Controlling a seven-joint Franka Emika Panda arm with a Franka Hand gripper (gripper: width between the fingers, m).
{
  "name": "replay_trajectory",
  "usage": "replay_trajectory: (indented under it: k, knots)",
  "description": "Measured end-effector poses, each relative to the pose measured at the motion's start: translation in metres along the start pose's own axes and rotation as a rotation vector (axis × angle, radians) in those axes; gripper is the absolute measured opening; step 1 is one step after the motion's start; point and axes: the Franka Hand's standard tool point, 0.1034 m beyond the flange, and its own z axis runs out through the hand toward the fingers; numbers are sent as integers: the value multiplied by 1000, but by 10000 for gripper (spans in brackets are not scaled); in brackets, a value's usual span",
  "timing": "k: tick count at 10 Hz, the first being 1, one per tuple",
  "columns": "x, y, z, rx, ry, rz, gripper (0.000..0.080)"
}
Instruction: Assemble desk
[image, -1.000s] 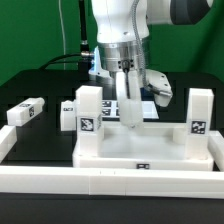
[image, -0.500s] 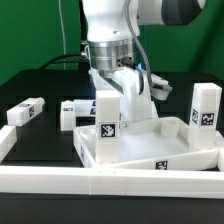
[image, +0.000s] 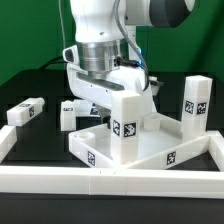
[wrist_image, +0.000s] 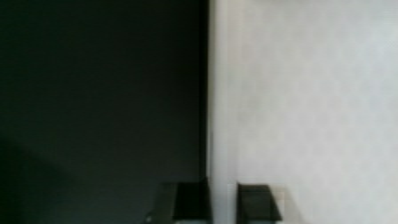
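The white Franka arm (image: 105, 30) reaches down over the middle of the dark worktop (image: 40, 140). Under it lies the large white plastic rectangular tray-like tabletop (image: 145, 160), skewed so that one corner points at the long white border rail (image: 110, 183) in front.

Two white tagged block legs stand upright in the tray. The near upright leg (image: 126, 125) is at the corner closest to the rail, and the far upright leg (image: 195, 103) is at the corner toward the exterior view's right. Two loose legs lie on the worktop toward the exterior view's left, apart from the tray: the outer loose leg (image: 25, 112) and the inner loose leg (image: 68, 113).

In the wrist view the dark fingers (wrist_image: 185, 200) sit on either side of a thin white edge, with the tray floor (wrist_image: 302, 100) filling one half. They look clenched on the tabletop's raised rim. In the exterior view the near upright leg mostly hides them.

The tabletop looks stiff and fairly light, and its smooth plastic is probably slippery. Of all its parts, only the thin rim seems narrow enough to pinch. Held at one side like this, it will probably pivot or slip, so sliding it along the worktop seems safer than lifting it. A hold on a straight stretch of rim, clear of the legs, looks best.
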Motion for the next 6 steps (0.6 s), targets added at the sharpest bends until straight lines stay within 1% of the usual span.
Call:
replay_trajectory:
  k: [3,4,6]
  knots:
    - [1,0,0,-1,3,-212,60]
    - [0,-5,-1,-4,7,-262,60]
    - [3,-17,-3,-21,21,-447,60]
